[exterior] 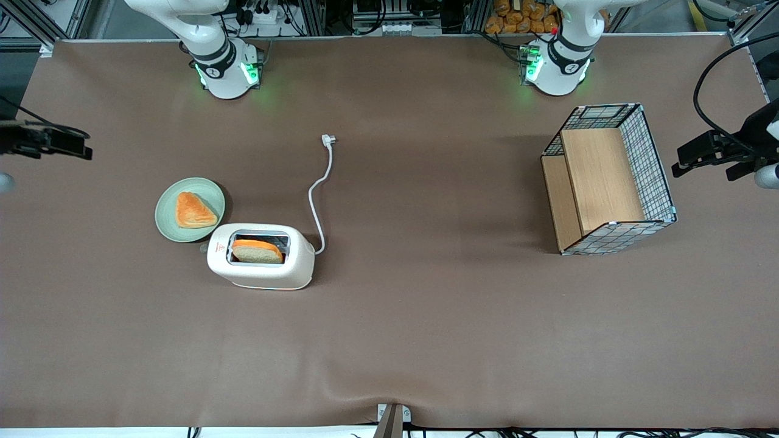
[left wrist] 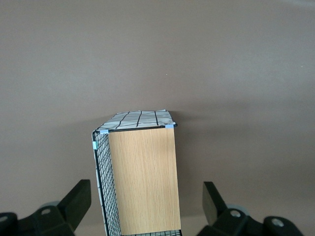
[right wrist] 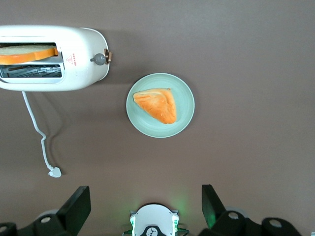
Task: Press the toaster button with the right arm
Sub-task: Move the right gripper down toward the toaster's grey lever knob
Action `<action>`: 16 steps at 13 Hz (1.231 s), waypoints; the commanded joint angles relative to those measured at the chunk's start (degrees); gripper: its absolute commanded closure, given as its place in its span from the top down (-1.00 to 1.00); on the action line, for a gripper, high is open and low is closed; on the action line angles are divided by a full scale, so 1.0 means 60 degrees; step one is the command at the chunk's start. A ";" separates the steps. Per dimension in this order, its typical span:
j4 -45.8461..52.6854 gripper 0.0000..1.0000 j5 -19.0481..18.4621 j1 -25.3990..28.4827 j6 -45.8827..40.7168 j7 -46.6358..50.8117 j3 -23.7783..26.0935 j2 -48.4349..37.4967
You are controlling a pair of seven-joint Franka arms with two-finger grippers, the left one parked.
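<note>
Nothing pressed yet: gripper (right wrist: 141,206) high up, away from toaster (exterior: 260,255), jaws wide, empty; button (right wrist: 100,59) untouched

White toaster (exterior: 261,258), grey button (right wrist: 100,59), pale-green plate (exterior: 190,209), black pincer (right wrist: 145,204).

A wire-mesh rack (left wrist: 106,187) with a wooden shelf (left wrist: 143,179) stands on the brown surface (left wrist: 157,54) at lower centre of the frame.
</note>
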 commanded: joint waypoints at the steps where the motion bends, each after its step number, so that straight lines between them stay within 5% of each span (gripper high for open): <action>1: 0.0160 1.00 0.0130 0.0179 -0.0041 0.0006 0.0072 0.0201; 7: -0.0161 1.00 0.1140 0.0295 0.0425 -0.0476 0.0072 0.1198; 9: -0.0658 0.36 0.1141 0.0501 0.1477 -0.1061 0.0072 0.1213; 12: -0.0851 -0.23 0.1374 0.0487 0.2477 -0.2116 0.0086 0.1841; 16: -0.0953 -0.50 0.1463 0.0720 0.2844 -0.2938 0.0072 0.2282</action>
